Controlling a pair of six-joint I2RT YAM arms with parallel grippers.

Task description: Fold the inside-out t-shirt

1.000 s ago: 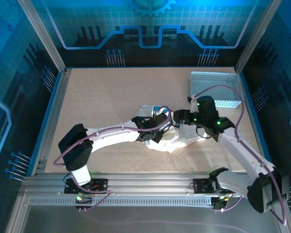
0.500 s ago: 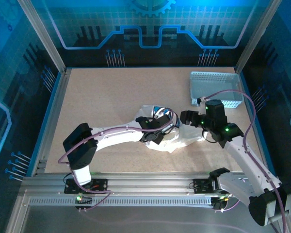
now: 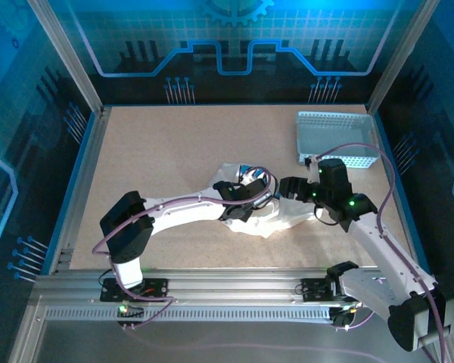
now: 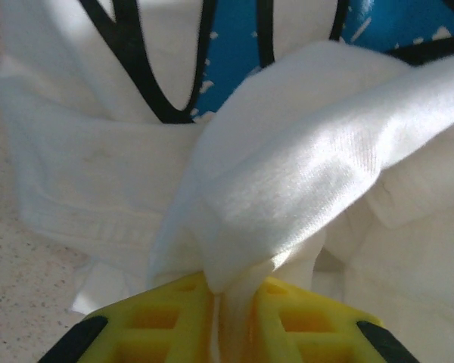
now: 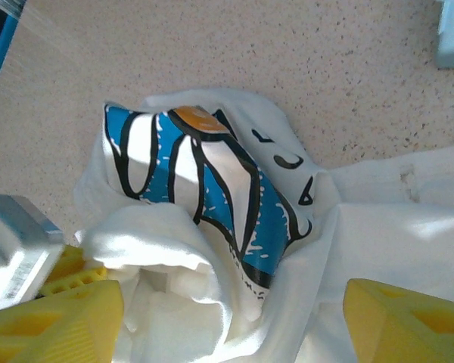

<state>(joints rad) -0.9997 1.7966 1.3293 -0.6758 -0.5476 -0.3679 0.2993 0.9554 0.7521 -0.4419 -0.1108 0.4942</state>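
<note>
Reaching in from the left, the left hand (image 3: 247, 201) sits on the left part of the inside-out t-shirt (image 3: 289, 215). Its two yellow fingers (image 4: 163, 321) are squeezed together on a thin fold of white cloth, so it is gripping the shirt. The fold bunches up into a soft round hump just above the fingers.

The shirt lies in a crumpled heap in the middle of the bench (image 3: 166, 151), a bit closer to the near edge. From above, the heap is longer from left to right than from front to back. It is too bunched up to tell which way the neck or the bottom edge points. The cloth is white, soft and full of wrinkles and folds. A shiny print (image 5: 200, 178) in bright blue with thick black curvy lines faces up on the left part of the heap, with a small orange patch (image 5: 195, 117) at its top edge.

The right hand (image 3: 284, 187) hovers over the right part of the shirt with its yellow fingers (image 5: 408, 321) spread wide apart, holding nothing.

Far right and further back stands a light basket (image 3: 337, 138) with small holes in its side, well apart from the shirt. The bench is tan and speckled.
</note>
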